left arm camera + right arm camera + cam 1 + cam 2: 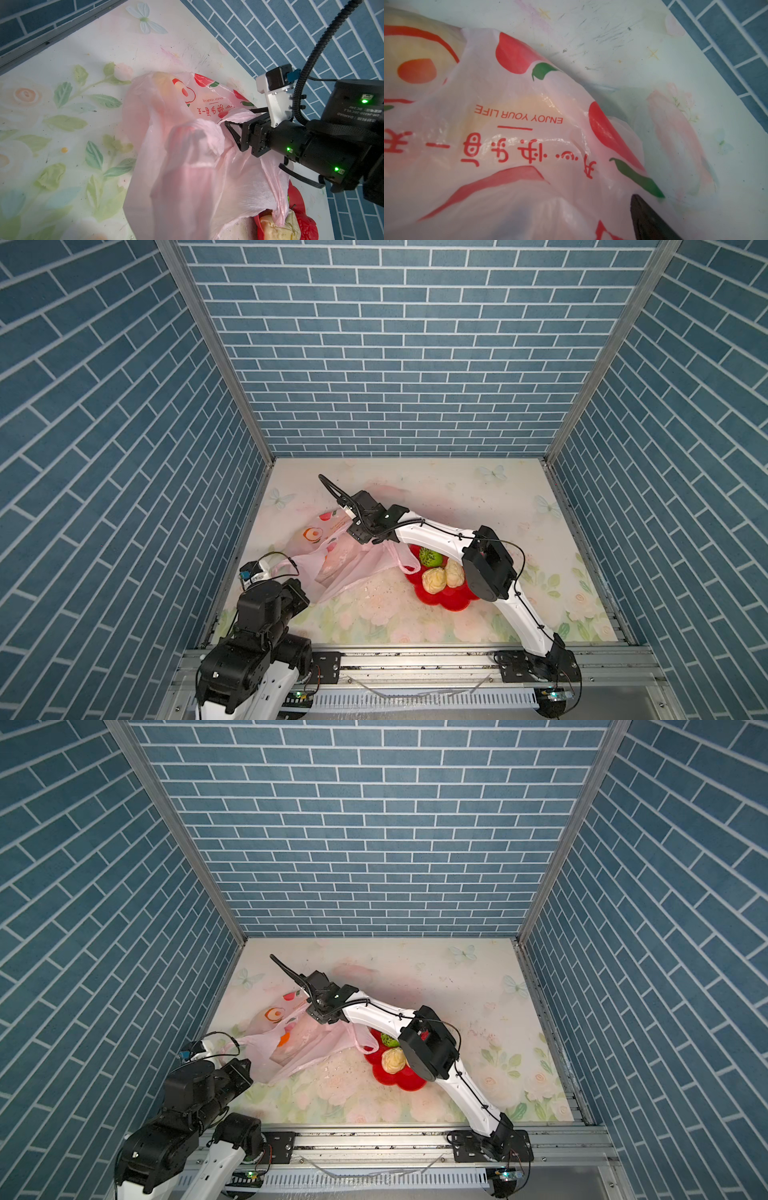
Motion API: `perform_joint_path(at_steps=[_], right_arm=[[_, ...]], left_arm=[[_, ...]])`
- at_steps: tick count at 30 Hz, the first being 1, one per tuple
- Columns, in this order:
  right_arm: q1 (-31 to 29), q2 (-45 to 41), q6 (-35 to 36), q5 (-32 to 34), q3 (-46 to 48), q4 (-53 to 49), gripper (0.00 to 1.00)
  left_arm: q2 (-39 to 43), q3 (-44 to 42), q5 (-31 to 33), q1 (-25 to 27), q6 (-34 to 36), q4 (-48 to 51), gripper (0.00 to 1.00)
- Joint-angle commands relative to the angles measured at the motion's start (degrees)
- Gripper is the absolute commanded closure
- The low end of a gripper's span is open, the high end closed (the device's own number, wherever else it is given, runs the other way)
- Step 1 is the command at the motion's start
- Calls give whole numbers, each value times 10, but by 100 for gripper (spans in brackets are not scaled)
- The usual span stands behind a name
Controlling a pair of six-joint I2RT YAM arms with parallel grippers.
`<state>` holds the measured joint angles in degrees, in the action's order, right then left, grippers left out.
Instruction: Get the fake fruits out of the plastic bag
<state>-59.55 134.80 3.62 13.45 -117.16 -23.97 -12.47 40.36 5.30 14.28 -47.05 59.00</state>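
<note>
The pale-pink plastic bag [345, 568] [299, 1048] lies crumpled at the left of the mat. My left gripper [311, 588] is shut on the bag's near edge; film drapes over its jaws in the left wrist view. My right gripper [353, 537] [226, 122] is open at the bag's far side, one dark finger [650, 218] outside the film and the other hidden under it. Yellowish round fake fruits [512, 116] show dimly through the bag. A green fruit [430, 558] and two cream bumpy ones [434, 580] [454, 573] lie in the red bowl.
The red flower-shaped bowl [453, 601] [411, 1081] stands right of the bag, partly under my right arm's elbow [488, 568]. One bag handle [405, 562] droops onto its rim. Blue brick-pattern walls close in three sides of the floral mat [498, 506].
</note>
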Motion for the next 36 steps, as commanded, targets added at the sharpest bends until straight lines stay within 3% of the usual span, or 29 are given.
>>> perform_joint_path(at_steps=[1,3,7,14,28,36], right_arm=[[4,19,21,24,-47,32,30],[6,30,19,23,-66,31,41],[7,33,22,24,-80,46,76],[8,8,37,-2,-89,28,98],[1,-77,64,-21,-35,57,100],[-16,-117,101,-20,-13,74,100]], left_arm=[[6,-19,-5,2,4,-14,96],[7,-27,-9,3,-4,-25,96],[2,-47,-14,2,-10,-70,96],[-49,-56,5,2,7,-158,97],[-129,-53,54,2,33,-272,97],[-124,-78,58,2,26,-294,96]])
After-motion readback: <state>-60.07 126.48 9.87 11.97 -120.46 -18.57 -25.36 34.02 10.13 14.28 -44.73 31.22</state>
